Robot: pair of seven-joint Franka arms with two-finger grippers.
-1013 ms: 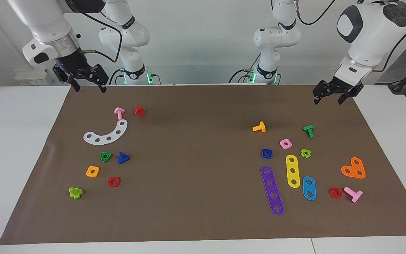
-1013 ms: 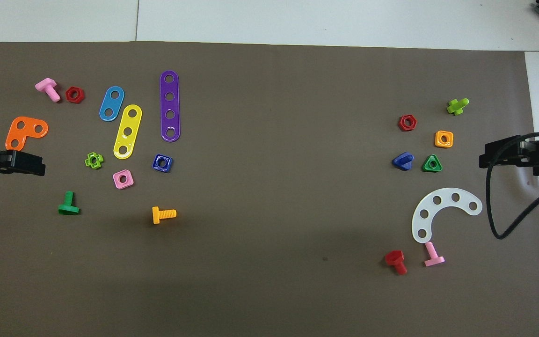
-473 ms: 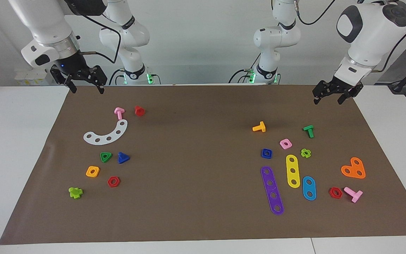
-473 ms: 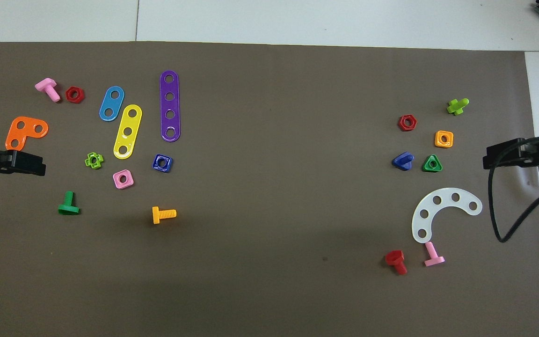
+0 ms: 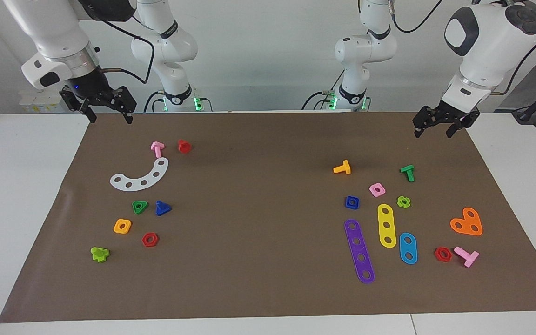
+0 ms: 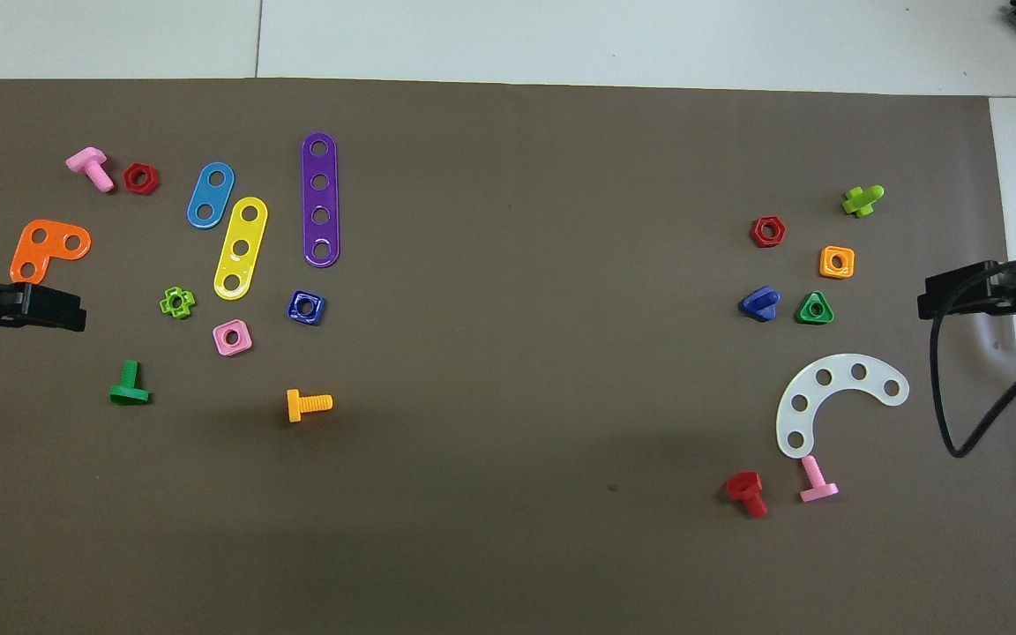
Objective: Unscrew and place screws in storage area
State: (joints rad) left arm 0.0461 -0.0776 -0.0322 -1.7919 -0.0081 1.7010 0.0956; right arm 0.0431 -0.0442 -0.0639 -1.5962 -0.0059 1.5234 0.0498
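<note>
- Both pairs of jaws stood spread and empty: the right gripper (image 5: 106, 110) hung over the mat's side edge at the right arm's end, the left gripper (image 5: 432, 125) over the matching edge at the left arm's end.
- The blue bolt (image 5: 162, 208) lay on the brown mat (image 5: 258, 195) at the right arm's end, just beside a green triangular nut (image 5: 139, 206); its stem end faced the nut (touching or not, I could not tell).
- In the facing view the bolt sat at about five o'clock from the right gripper, well apart from it; in the overhead view its stem (image 6: 771, 297) pointed toward roughly two o'clock.
- The blue square nut (image 5: 351, 202) lay apart at the left arm's end, at about seven o'clock from the left gripper, near a purple strip (image 5: 359, 250).
- Bolt and nut were already separate, so the unscrewing looked finished.
- Judged by reach, the right arm was nearer the bolt, the left arm nearer the nut.
</note>
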